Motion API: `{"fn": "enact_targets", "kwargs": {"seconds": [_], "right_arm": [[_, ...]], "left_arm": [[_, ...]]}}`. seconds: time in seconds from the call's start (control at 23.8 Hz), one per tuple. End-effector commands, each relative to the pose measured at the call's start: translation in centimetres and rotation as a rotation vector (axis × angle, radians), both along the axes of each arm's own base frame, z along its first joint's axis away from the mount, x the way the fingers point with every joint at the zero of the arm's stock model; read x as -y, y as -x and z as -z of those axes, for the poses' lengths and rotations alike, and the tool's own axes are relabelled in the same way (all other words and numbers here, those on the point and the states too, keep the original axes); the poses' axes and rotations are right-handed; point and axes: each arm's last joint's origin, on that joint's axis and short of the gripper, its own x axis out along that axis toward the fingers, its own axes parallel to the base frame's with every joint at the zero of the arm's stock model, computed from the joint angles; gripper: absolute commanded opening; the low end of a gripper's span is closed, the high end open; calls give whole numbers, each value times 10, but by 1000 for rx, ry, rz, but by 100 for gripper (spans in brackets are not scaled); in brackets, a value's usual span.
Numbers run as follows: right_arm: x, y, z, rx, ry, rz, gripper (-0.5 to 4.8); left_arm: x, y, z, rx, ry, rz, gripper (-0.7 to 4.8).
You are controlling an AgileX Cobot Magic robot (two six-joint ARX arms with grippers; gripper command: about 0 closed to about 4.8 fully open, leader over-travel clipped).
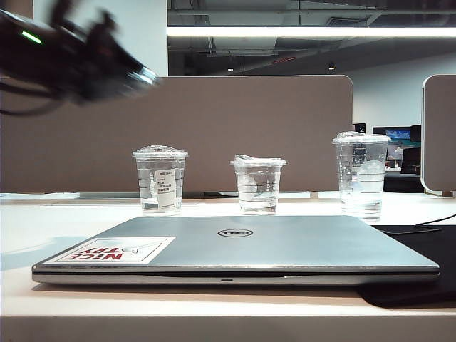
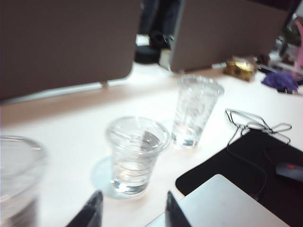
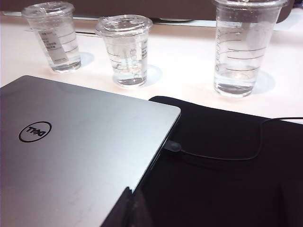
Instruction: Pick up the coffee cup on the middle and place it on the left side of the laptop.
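The setting was an open-plan office. A white counter [image 1: 43, 235] was bounded by grey-brown fabric desk partitions [image 1: 214, 128], with a long fluorescent ceiling light strip [image 1: 313, 32] and exposed ceiling ducting overhead, and a lit computer monitor [image 1: 397, 135] at a workstation in the background. The counter carried a closed silver Dell laptop [image 1: 242, 246] lying partly on a black desk mat [image 3: 227, 179], a plugged-in cable [image 3: 222, 153], and a computer mouse [image 2: 289, 171].

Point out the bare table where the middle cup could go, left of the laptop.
Bare table lies left of the laptop, in front of the labelled cup. Right of it, a black mat and cable take the space. The left pincer hovers short of the coffee cup.
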Motion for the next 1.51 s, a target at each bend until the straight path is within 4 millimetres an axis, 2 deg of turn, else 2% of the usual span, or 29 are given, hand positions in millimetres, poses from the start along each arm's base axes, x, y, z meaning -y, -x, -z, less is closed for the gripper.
{"fn": "enact_targets", "kwargs": {"seconds": [0.04,0.08,0.17,0.25,0.34,0.38,0.42,0.5,0.71,0.88,1.18,1.51], "right_arm": [[0,0,0,11,-3,1,-5],[0,0,0,11,-3,2,-5],[0,0,0,11,-3,2,-5],[0,0,0,11,-3,1,-5],[0,0,0,11,-3,1,-5],[0,0,0,11,-3,1,-5],[0,0,0,11,-3,1,-5],[0,0,0,10,-3,1,-5],[0,0,0,10,-3,1,-5],[0,0,0,10,-3,1,-5],[0,0,0,11,-3,1,-5],[0,0,0,10,-3,1,-5]], "left_arm": [[30,-32,21,-43,-34,59,164],[40,-40,29,-51,-56,76,184],[59,-56,52,-84,-97,98,264],[69,-61,63,-101,-117,89,303],[79,-67,76,-120,-144,30,389],[84,-71,83,-112,-173,-1,458],[87,-72,87,-112,-184,-2,479],[94,-78,96,-113,-187,3,479],[102,-91,101,-110,-175,6,479],[112,-109,104,-115,-139,0,479],[125,-131,119,-117,-140,2,479],[133,-146,123,-105,-133,9,479]]}}
